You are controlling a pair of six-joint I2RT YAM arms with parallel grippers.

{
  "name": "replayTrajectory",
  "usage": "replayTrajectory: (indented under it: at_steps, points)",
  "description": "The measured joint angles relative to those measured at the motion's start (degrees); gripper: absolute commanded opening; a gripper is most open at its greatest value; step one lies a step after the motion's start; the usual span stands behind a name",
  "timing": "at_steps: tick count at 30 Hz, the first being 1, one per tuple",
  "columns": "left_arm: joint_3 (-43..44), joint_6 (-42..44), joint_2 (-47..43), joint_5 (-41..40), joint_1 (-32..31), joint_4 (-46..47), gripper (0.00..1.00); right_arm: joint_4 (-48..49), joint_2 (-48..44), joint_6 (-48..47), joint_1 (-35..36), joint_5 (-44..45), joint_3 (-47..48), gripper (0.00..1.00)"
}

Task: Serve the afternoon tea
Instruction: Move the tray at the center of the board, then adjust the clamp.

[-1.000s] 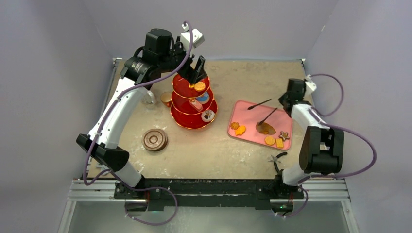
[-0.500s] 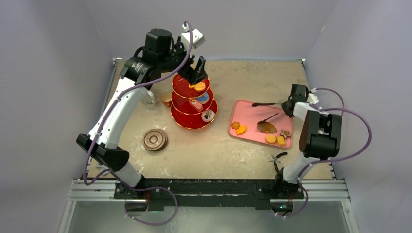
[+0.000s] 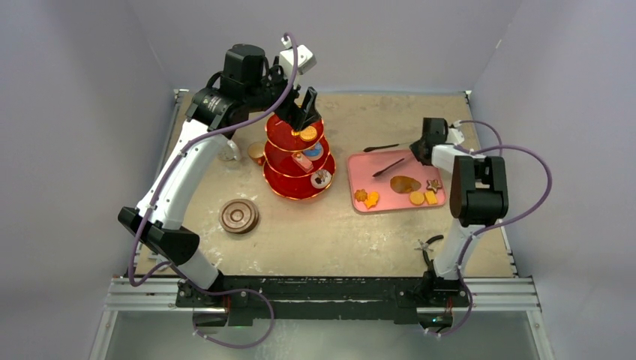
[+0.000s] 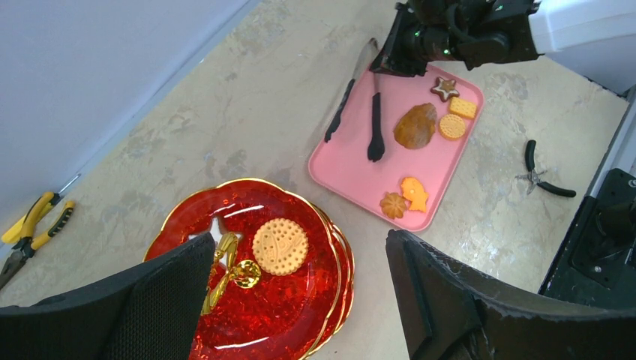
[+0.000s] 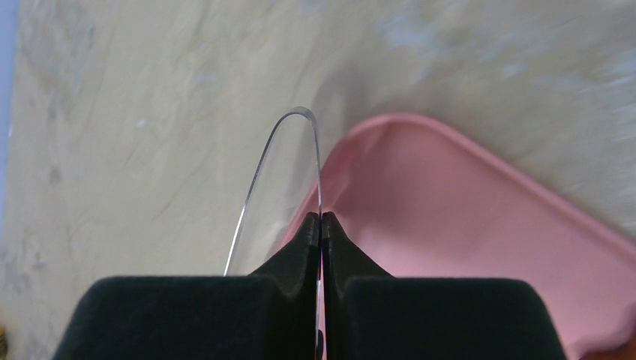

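The red three-tier stand (image 3: 298, 161) with gold rims stands left of centre, with pastries on each tier. My left gripper (image 3: 305, 111) hovers open above its top tier (image 4: 247, 300), over a round biscuit (image 4: 280, 246) and beside the gold handle (image 4: 225, 270). My right gripper (image 3: 422, 148) is shut on the looped end of the black tongs (image 3: 386, 156), whose arms spread over the pink tray (image 3: 390, 208). In the right wrist view the gripper (image 5: 321, 217) pinches the thin metal blade (image 5: 289, 150). Several biscuits (image 3: 417, 197) lie on the tray. Brown saucers (image 3: 239, 215) sit front left. A copper cup (image 3: 256, 152) stands beside the stand.
Small black pliers (image 3: 429, 244) lie on the table near the right arm's base. Yellow-handled pliers (image 4: 34, 225) lie by the back wall. Grey walls close in the table on three sides. The white mug is mostly hidden behind my left arm.
My right gripper has swung left and back with the tongs. The pink tray has turned and shifted a little to the left. My left gripper has not moved.
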Motion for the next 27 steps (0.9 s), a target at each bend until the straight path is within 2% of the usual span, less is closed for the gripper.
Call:
replayTrajectory:
  at_steps: [7, 13, 18, 23, 27]
  points:
    - [0.0, 0.5, 0.0, -0.3, 0.0, -0.5, 0.85, 1.3, 2.3, 4.6, 7.3, -1.5, 2.2, 0.00]
    - [0.0, 1.5, 0.0, 1.5, 0.0, -0.7, 0.91, -2.9, -2.0, 4.7, 7.8, -2.3, 2.1, 0.00]
    - [4.8, 1.9, 2.6, 5.9, -1.4, -2.2, 0.94, -1.3, -16.4, 0.0, 7.7, -0.1, 0.6, 0.00]
    - [12.0, 3.5, 8.3, 6.2, -9.7, -2.6, 0.95, 6.4, -33.6, -6.8, 8.0, 1.5, -5.6, 0.00]
    - [17.3, 3.6, 15.0, 6.1, -15.1, -3.3, 0.96, 11.9, -42.1, -13.1, 8.5, 1.1, -10.3, 0.00]
